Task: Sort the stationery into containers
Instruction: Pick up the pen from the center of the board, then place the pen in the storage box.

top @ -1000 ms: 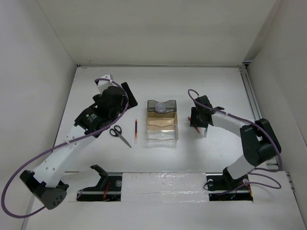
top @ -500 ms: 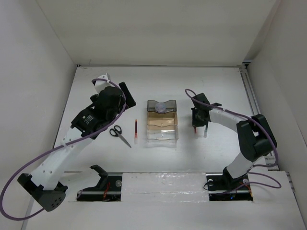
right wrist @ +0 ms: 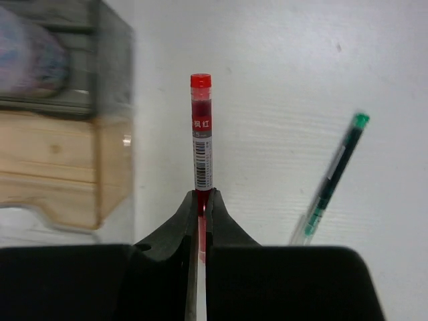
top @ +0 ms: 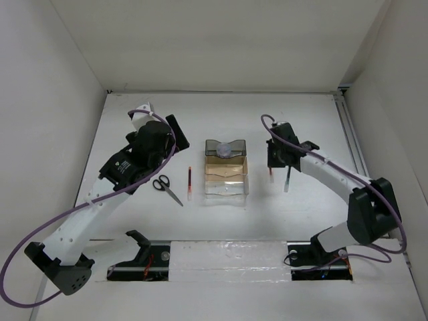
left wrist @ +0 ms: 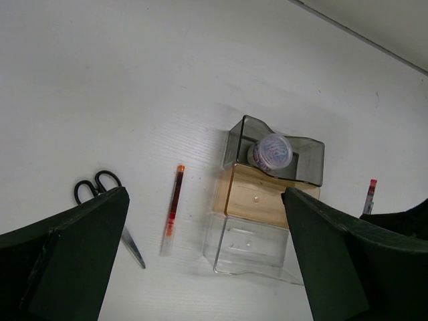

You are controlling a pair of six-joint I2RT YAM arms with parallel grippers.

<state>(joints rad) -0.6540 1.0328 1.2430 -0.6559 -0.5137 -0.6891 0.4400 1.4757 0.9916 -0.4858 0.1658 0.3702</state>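
Right arm (top: pixel 328 175) lifted; fingers (right wrist: pixel 175 226) clamped on red pen (right wrist: pixel 202 144).

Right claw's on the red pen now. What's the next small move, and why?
Probably raise the right claw a little, straight up. Its jaws are shut on the red pen, the amber bin stands to one side of it and the green-capped pen lies on the other; height first should clear both.
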